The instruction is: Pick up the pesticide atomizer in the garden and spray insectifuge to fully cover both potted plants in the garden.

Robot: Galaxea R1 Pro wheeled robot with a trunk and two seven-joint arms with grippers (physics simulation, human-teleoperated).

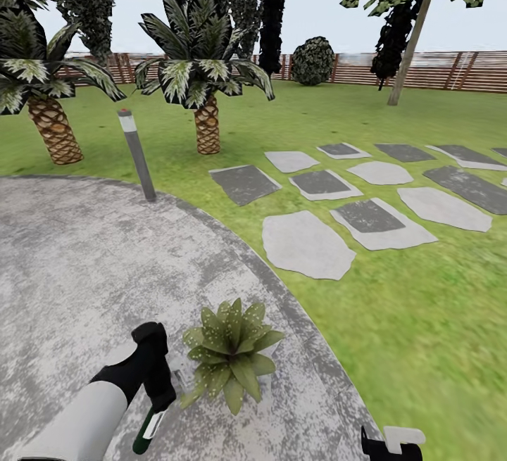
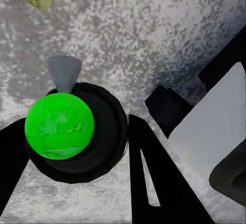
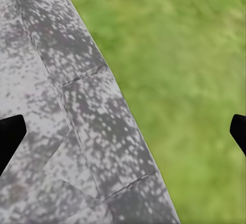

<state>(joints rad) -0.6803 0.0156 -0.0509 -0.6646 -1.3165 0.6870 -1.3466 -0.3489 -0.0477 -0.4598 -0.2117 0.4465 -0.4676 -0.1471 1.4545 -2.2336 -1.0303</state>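
Currently the pesticide atomizer is gripped, long axis upright, by the closed left tool; the potted plant lies just beside it, rightward.

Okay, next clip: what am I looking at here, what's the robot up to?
A simulated two-armed robot stands on a round grey mottled stone patio in a lawn garden. Its left gripper is closed on a slim dark green spray bottle with a white label band, held right beside a low speckled green-leaved potted plant. The left wrist view looks down the bottle's bright green end. The right gripper hangs open and empty over the patio's edge.
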